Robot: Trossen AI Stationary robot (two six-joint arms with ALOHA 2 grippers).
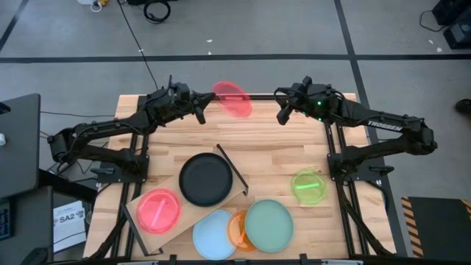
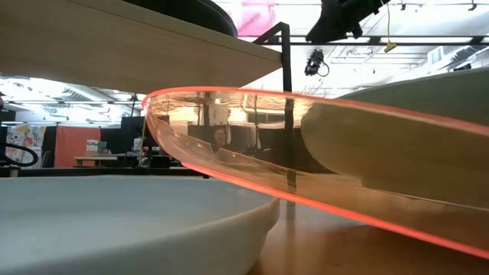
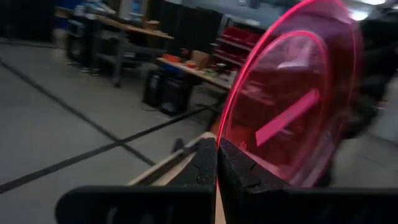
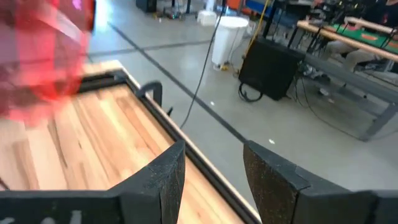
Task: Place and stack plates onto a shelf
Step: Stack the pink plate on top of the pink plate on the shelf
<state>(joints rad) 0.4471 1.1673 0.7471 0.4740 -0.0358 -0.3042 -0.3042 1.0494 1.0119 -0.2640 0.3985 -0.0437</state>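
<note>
1. Plates are spread over the slatted wooden table [image 1: 294, 151]; seen from above, left to right, the first is a small pink plate [image 1: 157, 210] lying on the shelf [image 1: 140, 213], a pale board set at an angle near the front of the table.
2. Just beside it on the same board sits the large black plate [image 1: 206, 179], next to the black bar frame [image 1: 232, 169].
3. The left gripper [image 1: 199, 109] is clamped on the rim of a translucent pink plate [image 1: 232, 99], held on edge in the air above the table's far side.
4. That plate looks thin, stiff, light and smooth; a grip on the rim suits it, but it could slip or swing.
5. At the front lie a light-blue plate [image 1: 213, 234], an orange plate [image 1: 237, 230] partly covered, and a mint-green plate [image 1: 269, 225].
6. The neon-green plate [image 1: 308, 186] lies alone towards the right.
7. The right gripper [image 1: 283, 114] hangs empty, fingers apart, near the held plate.
</note>
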